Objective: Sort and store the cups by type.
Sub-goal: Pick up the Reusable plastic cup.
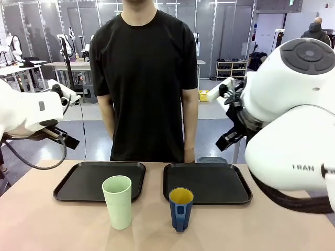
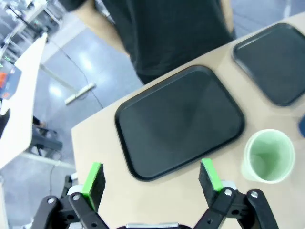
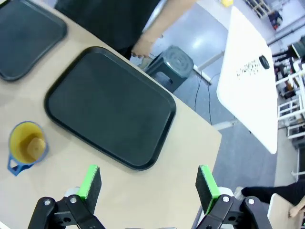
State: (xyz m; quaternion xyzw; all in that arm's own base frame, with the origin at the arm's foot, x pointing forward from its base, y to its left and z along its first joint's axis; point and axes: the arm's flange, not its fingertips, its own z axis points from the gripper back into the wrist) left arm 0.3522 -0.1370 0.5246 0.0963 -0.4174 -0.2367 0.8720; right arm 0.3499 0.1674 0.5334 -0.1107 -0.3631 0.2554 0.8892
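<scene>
A tall pale green tumbler (image 1: 118, 202) stands upright near the table's front, just before the left black tray (image 1: 99, 180). To its right a shorter dark blue cup (image 1: 181, 208) with a yellow inside stands before the right black tray (image 1: 207, 183). In the left wrist view my left gripper (image 2: 151, 179) hangs open above the table edge, with the left tray (image 2: 178, 119) ahead and the green tumbler (image 2: 268, 156) off to the right. My right gripper (image 3: 148, 185) is open too, high over the table, the right tray (image 3: 110, 107) ahead and the blue cup (image 3: 26, 145) at the left.
A person in a black T-shirt (image 1: 146, 78) stands at the far side, arms down, one hand (image 3: 141, 47) near the right tray's far edge. A grey stool (image 3: 172, 64) stands beside the table. Both white arms (image 1: 293, 120) are raised off the table at the sides.
</scene>
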